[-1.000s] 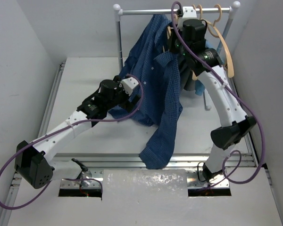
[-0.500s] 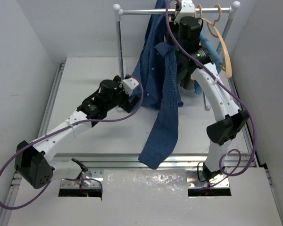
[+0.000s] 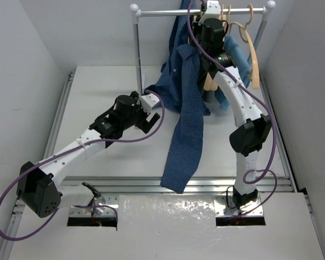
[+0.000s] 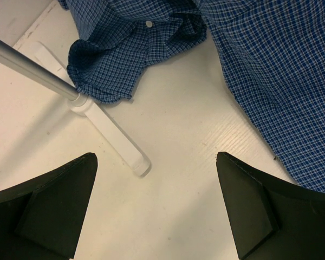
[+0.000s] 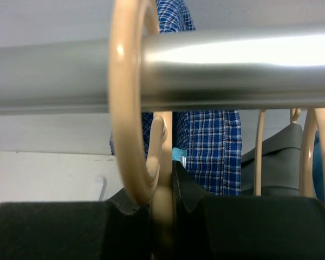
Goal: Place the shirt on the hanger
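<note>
White table (image 3: 92, 86) sits under my left gripper (image 4: 157, 206), fingers spread. At twelve o'clock my right gripper (image 5: 162, 189) clamps the hanger (image 5: 131, 108), shirt (image 3: 187, 108) draped below; I'd seat its hook on the rail (image 5: 233, 62) before releasing.

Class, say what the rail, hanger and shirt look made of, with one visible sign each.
The rail: probably polished metal, silvery with a bright glare streak. The hanger: seemingly smooth pale wood, no grain visible. The shirt: woven cloth, likely cotton; fine blue-white check, soft folds.
</note>
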Motion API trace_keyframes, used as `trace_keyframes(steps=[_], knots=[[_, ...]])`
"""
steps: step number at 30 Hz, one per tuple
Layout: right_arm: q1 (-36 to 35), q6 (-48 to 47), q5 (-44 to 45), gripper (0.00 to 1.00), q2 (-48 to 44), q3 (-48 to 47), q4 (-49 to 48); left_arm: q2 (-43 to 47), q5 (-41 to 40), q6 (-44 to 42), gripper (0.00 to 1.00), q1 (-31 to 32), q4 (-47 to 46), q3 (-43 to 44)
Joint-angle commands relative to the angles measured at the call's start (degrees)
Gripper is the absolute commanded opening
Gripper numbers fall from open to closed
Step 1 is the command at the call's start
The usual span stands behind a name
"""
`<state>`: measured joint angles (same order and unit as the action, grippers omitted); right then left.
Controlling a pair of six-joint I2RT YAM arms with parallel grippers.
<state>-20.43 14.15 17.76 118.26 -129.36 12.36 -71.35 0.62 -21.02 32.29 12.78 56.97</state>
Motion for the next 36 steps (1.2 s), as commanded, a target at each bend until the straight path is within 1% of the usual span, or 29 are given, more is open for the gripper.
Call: trace_keyframes(steps=[1,3,6,11,12,14,15,17,20,21,25,31,34,36], knots=[[1.00,1.58,-0.97,0.00,-0.40,-4.13,-7.79,2.01,-0.36,-0.52,0.90,-0.83,-2.23,-0.10],[1.18,1.67,-1.67,0.00,0.04,-4.67,-7.18,1.92,-0.45,-0.69,0.90,-0.92,-2.05,-0.19],[1.18,2.02,-2.11,0.00,-0.39,-3.10,-7.61,2.01,-0.36,-0.78,0.90,-1.00,-1.70,0.16],[1.26,3.69,-3.96,0.00,-2.93,2.70,-6.65,2.53,-0.36,-0.43,0.90,-1.36,-1.61,-0.54],[1.27,3.52,-4.92,0.05,-3.73,4.10,-6.82,2.53,-0.36,-0.52,0.90,-1.36,-1.61,-0.63],[1.27,3.51,-6.41,0.19,-5.57,8.41,-7.43,2.71,-0.36,-0.52,0.90,-1.36,-1.53,-0.81],[1.27,3.34,-7.38,0.24,-7.67,9.73,-7.70,2.62,-0.36,-0.52,0.90,-1.53,-1.53,-0.81],[1.27,2.90,-8.70,0.28,-11.01,13.16,-8.40,2.62,-0.19,-0.52,0.90,-1.44,-1.44,-0.81],[1.18,1.67,-10.19,0.39,-15.49,16.76,-8.93,2.80,0.60,-0.17,0.90,-1.53,-0.83,-0.72],[1.18,1.23,-10.90,0.45,-16.73,18.77,-9.02,2.88,0.87,-0.17,0.90,-1.44,-0.56,-0.72],[0.91,-0.18,-16.34,0.55,-23.85,24.76,-9.54,2.97,2.54,0.10,0.90,-1.44,0.93,-0.63],[-0.23,-1.94,-20.48,0.64,-35.36,35.48,-12.09,3.41,1.84,0.45,0.90,-1.53,1.99,0.07],[-0.49,-1.58,-25.56,0.67,-40.55,40.49,-10.26,4.55,-0.70,-0.43,0.90,-1.53,3.22,0.07],[-0.58,-1.76,-32.93,0.69,-43.01,46.11,-8.68,5.96,-3.78,-2.09,0.90,-1.71,3.75,-1.41]])
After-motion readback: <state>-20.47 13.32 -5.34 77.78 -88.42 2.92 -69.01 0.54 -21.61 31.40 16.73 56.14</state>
